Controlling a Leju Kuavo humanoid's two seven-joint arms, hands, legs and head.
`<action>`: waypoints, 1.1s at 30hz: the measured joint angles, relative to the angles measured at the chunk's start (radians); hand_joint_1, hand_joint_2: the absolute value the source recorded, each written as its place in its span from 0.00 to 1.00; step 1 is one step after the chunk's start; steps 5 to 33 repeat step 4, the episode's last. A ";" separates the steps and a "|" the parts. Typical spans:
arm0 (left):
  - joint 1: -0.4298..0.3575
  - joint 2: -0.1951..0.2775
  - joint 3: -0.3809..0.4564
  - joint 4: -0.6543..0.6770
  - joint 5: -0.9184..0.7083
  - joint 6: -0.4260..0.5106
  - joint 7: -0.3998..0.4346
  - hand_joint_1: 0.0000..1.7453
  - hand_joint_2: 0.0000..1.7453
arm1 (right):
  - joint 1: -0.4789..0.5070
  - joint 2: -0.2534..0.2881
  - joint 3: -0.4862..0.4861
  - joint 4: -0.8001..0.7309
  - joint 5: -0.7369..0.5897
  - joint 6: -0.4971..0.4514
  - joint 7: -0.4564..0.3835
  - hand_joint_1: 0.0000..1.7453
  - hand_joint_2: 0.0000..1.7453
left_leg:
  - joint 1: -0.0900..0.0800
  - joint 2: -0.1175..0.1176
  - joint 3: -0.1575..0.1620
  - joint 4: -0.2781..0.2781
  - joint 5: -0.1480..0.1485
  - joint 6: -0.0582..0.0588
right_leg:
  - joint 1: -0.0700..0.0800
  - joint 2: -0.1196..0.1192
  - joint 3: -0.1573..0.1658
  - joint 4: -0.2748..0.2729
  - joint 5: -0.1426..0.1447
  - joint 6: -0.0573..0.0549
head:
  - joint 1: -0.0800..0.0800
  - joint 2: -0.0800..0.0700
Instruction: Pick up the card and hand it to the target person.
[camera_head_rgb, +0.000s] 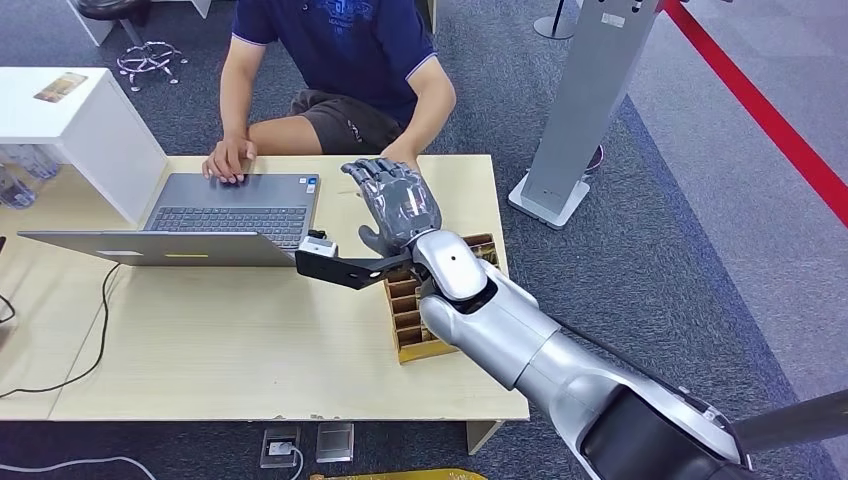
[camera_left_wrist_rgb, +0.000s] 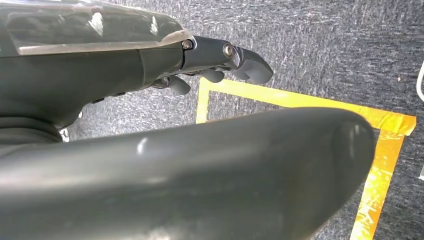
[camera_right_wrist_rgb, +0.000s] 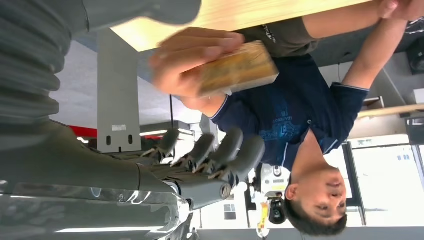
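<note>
- The right hand is raised over the far edge of the table, palm down and fingers toward the person seated across it; its fingers stand apart and slightly curled, with nothing between them.
- The card is in the person's hand, blurred, just beyond the robot's fingertips and apart from them. It is tan and yellowish with a pale edge.
- The person's other hand rests on the laptop, which lies open on the table to the left of the robot's arm.
- A brown slotted card box sits on the table under the robot's forearm, near the right edge.
- A small black bracket sticks out from the robot's wrist toward the laptop.
- The left hand hangs above grey carpet marked with yellow tape; its fingers stretch out nearly straight and nothing shows in them, but much of the hand is hidden, so I cannot tell its state for sure.
</note>
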 joint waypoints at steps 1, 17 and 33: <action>0.000 0.000 0.000 0.000 0.001 0.002 -0.001 0.00 0.00 | -0.001 0.002 0.002 0.007 -0.002 0.000 0.000 0.00 1.00 | 0.000 0.000 0.000 0.000 0.000 0.000 | 0.000 0.000 0.000 0.000 0.000 0.000 | 0.000 0.000; 0.001 0.000 0.000 0.000 0.002 0.005 -0.002 0.00 0.00 | -0.003 0.005 0.007 0.019 -0.009 0.000 0.004 0.00 1.00 | 0.000 0.000 0.000 0.000 0.000 0.000 | 0.000 0.000 0.000 0.000 0.000 0.000 | -0.001 0.000; 0.001 0.000 0.000 0.000 0.002 0.005 -0.002 0.00 0.00 | -0.003 0.005 0.007 0.019 -0.009 0.000 0.004 0.00 1.00 | 0.000 0.000 0.000 0.000 0.000 0.000 | 0.000 0.000 0.000 0.000 0.000 0.000 | -0.001 0.000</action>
